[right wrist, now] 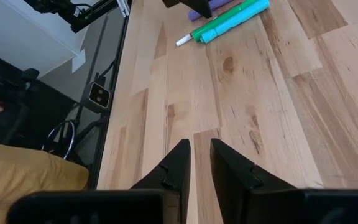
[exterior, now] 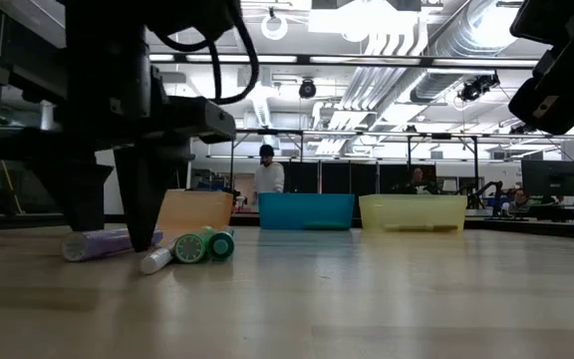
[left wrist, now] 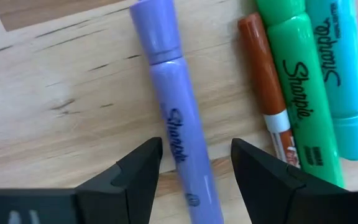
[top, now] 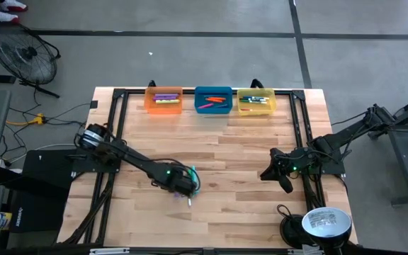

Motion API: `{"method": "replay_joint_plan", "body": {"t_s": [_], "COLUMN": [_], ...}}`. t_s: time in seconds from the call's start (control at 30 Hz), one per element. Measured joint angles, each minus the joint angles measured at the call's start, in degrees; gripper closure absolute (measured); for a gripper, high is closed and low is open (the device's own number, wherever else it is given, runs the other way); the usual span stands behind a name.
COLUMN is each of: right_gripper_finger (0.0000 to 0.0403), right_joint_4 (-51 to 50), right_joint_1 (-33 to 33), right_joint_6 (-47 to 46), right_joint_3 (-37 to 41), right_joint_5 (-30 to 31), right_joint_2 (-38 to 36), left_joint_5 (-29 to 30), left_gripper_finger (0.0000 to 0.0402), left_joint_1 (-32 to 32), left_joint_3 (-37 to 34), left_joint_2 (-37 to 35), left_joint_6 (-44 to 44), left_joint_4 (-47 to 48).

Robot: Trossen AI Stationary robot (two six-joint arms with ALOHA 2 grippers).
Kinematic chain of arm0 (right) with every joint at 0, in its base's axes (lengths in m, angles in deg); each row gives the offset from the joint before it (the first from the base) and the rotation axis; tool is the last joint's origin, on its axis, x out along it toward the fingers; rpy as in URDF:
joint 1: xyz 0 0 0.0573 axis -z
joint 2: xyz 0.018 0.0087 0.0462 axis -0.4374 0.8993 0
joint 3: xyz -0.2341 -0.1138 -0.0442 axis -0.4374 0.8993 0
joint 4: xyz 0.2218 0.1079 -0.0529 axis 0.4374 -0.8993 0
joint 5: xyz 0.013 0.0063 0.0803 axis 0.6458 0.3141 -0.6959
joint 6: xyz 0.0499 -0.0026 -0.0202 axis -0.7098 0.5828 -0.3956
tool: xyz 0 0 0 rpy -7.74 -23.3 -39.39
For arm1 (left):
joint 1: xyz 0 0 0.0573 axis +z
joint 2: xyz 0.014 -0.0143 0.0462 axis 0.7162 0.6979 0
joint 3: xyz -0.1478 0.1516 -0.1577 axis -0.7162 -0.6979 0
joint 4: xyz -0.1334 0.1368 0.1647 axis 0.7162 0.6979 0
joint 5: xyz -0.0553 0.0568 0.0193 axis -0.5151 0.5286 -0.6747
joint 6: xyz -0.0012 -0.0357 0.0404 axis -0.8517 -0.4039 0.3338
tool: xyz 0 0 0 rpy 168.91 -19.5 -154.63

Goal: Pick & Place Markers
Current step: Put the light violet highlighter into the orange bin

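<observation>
Four markers lie side by side on the wooden table: a purple one (left wrist: 173, 106), a thin orange one (left wrist: 263, 81), a green one (left wrist: 300, 93) and a teal one (left wrist: 334, 68). In the high view they sit left of the table's middle (top: 192, 188). My left gripper (left wrist: 194, 165) points straight down over them, open, with one finger on each side of the purple marker's barrel and not touching it. In the low view its fingers (exterior: 147, 214) hang just over the purple marker (exterior: 98, 242). My right gripper (right wrist: 199, 155) waits at the table's right side (top: 278, 180), shut on nothing.
Three translucent bins stand in a row at the far edge: orange (top: 163, 100), blue (top: 213, 100) and yellow (top: 256, 101), each with markers inside. A black frame (top: 119, 127) borders the table. A lamp (top: 324, 223) stands at the near right corner. People show in the room beyond.
</observation>
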Motion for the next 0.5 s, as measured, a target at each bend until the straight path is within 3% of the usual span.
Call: {"method": "replay_joint_plan", "body": {"t_s": [0.33, 0.5], "right_gripper_finger": [0.0356, 0.0354], "right_joint_4": [0.0, 0.0], "right_joint_1": [0.0, 0.0], "right_joint_6": [0.0, 0.0], "right_joint_3": [0.0, 0.0], "right_joint_5": [0.0, 0.0], "right_joint_2": [0.0, 0.0], "left_joint_5": [-2.2, -2.2], "left_gripper_finger": [0.0206, 0.0246], "left_joint_1": [-0.3, -0.3], "left_joint_3": [5.0, 4.4], "left_joint_2": [6.4, 6.4], "left_joint_6": [3.3, 3.3], "left_joint_4": [7.6, 7.1]}}
